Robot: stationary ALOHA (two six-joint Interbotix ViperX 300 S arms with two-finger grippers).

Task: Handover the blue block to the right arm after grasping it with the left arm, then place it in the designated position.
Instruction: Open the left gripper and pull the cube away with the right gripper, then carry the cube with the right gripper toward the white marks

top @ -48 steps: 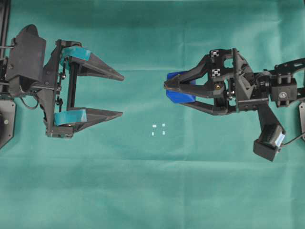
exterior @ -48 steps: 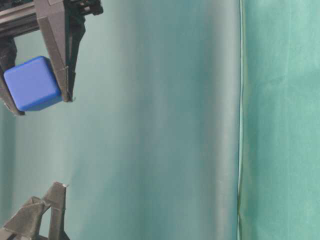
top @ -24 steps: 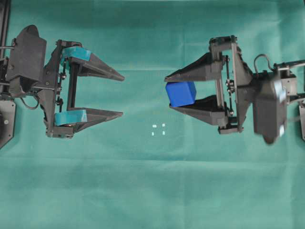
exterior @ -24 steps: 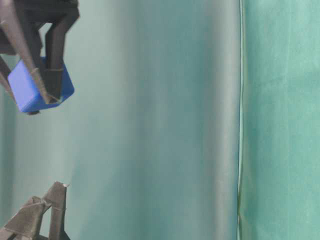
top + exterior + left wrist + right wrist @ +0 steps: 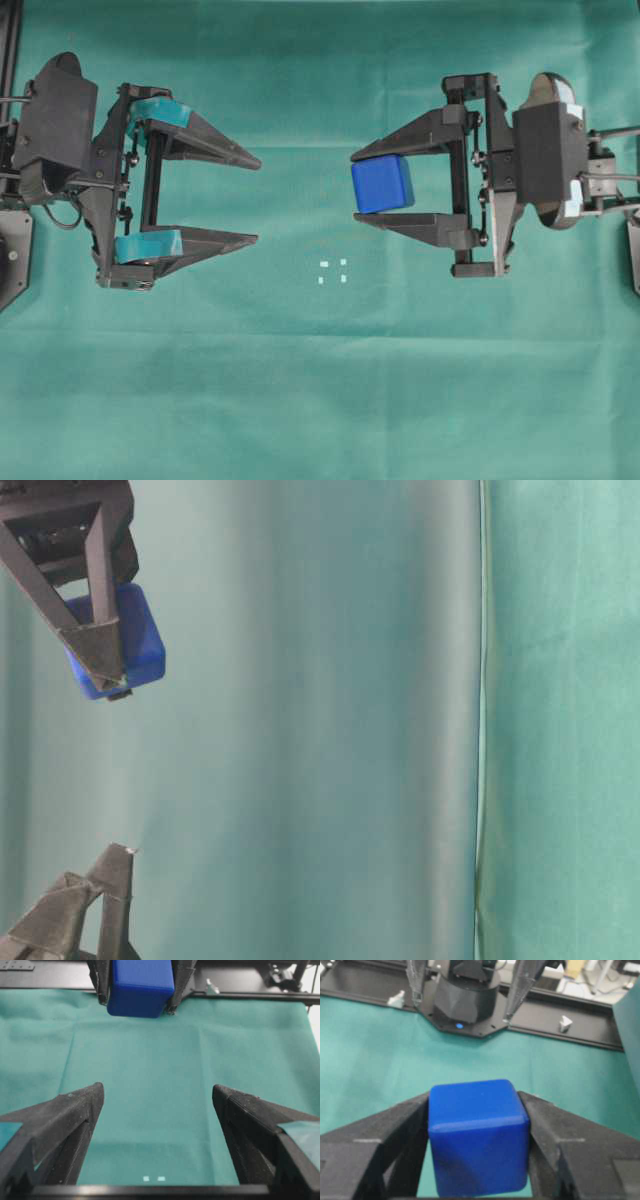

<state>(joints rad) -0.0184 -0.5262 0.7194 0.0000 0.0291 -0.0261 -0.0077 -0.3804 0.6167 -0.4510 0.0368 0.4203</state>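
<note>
We count two arms, one cube and one set of four marks on a green cloth (image 5: 320, 400) that covers the counter and shows soft creases.

The blue block (image 5: 382, 184) is a single bright blue cube with rounded edges and a smooth, slightly glossy skin. It sits clamped between the two plain black fingers of the right arm's tool (image 5: 356, 187), held above the cloth near the fingertips. In the right wrist view the block (image 5: 477, 1142) fills the gap between the two rough, grainy black fingers (image 5: 380, 1135), each pressed flat against one side of it. From table level the cube (image 5: 135, 645) hangs clear of the cloth, half hidden behind one pointed finger.

The left arm's tool (image 5: 255, 200) stands spread wide with nothing in it. It has two long tapering fingers, each wrapped in a band of teal tape (image 5: 148, 245) near its root. In the left wrist view those two fingers (image 5: 65, 1120) frame bare cloth, with the block (image 5: 141, 987) straight ahead and well apart from them.

The designated position (image 5: 333, 271) is four tiny white marks forming a small square, lying on the cloth between the two tools, lower in the overhead view than the block and uncovered. Only two of the marks (image 5: 153, 1178) show in the left wrist view.
</note>
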